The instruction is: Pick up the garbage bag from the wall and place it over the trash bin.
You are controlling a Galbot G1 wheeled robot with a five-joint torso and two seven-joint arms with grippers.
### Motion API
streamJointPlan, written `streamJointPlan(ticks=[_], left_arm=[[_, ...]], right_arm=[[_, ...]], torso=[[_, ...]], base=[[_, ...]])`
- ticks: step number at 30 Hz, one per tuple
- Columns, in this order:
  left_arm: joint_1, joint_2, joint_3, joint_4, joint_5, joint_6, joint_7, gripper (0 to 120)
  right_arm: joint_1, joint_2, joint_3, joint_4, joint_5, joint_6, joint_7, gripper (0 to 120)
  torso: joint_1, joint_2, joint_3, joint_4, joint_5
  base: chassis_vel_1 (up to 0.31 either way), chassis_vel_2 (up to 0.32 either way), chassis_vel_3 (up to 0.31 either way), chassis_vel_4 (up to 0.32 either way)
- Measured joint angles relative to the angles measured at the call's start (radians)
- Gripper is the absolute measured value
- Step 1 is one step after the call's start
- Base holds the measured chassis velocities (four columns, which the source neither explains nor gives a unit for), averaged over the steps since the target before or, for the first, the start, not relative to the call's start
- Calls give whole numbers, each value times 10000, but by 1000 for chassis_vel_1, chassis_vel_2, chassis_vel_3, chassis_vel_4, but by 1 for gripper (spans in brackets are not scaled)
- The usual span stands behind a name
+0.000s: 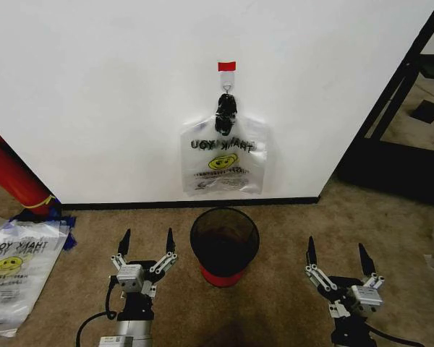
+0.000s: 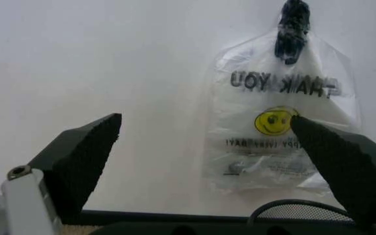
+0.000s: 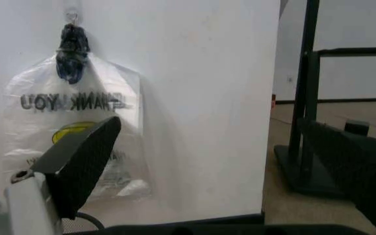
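I am holding both arms well above the carpet, either side of the bin (image 1: pixel 224 246), which is standing just in front of the wall (image 1: pixel 94 87). My left hand (image 1: pixel 146 242) is just left of the bin, fingers spread wide and gripping nothing; my right hand (image 1: pixel 335 254) is sitting farther off to the bin's right, also spread and empty. The bag (image 1: pixel 223 163) is hanging flat against the wall directly above and behind the bin, bunched at its top under a black clip (image 1: pixel 226 112) on a hook below a red tab (image 1: pixel 226 66), its long axis running straight down. From either hand it is lying forward, up and inward. I judge my left hand the nearer.
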Motion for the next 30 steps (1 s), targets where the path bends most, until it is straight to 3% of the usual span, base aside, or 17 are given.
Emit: streamJointPlan(ticks=[30], left_arm=[[-61,13,27,53,-74,7,-2,100]], right_arm=[[122,-44,-3,-89,58,-26,-79,100]], torso=[[0,0,0,0,0]], base=[[0,0,0,0]])
